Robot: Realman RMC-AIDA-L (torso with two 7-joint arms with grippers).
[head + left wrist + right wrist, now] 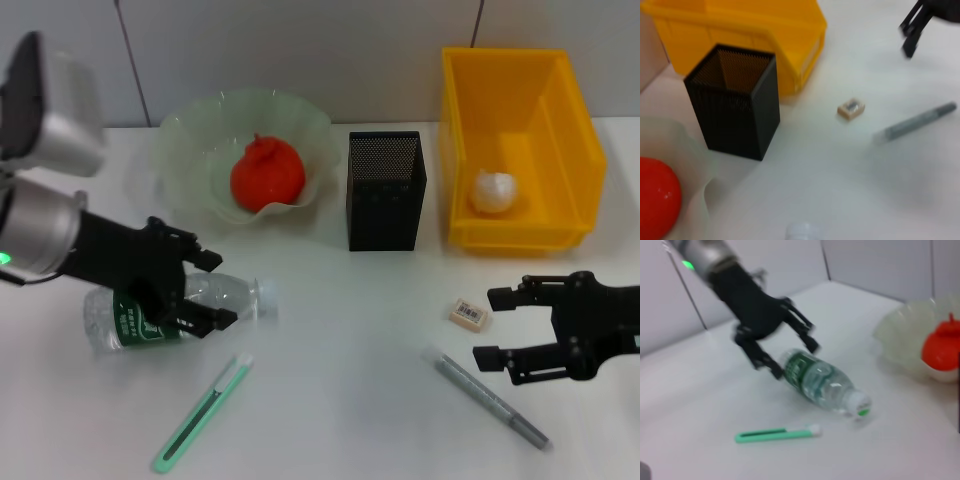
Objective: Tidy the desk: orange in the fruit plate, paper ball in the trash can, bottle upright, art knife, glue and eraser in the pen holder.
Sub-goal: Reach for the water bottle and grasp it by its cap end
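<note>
A clear bottle (165,312) with a green label lies on its side at the front left. My left gripper (211,290) is open and hovers above its middle; it also shows in the right wrist view (791,356) at the bottle (826,382). The orange (267,175) sits in the pale green fruit plate (185,140). The paper ball (493,192) lies in the yellow bin (575,140). The green art knife (200,413), the grey glue pen (490,400) and the eraser (468,313) lie on the table. My right gripper (497,327) is open and empty, just right of the eraser.
The black mesh pen holder (386,190) stands upright between the plate and the bin. The left wrist view shows the holder (735,105), the bin (740,30), the eraser (851,108), the glue pen (917,122) and the bottle cap (802,232).
</note>
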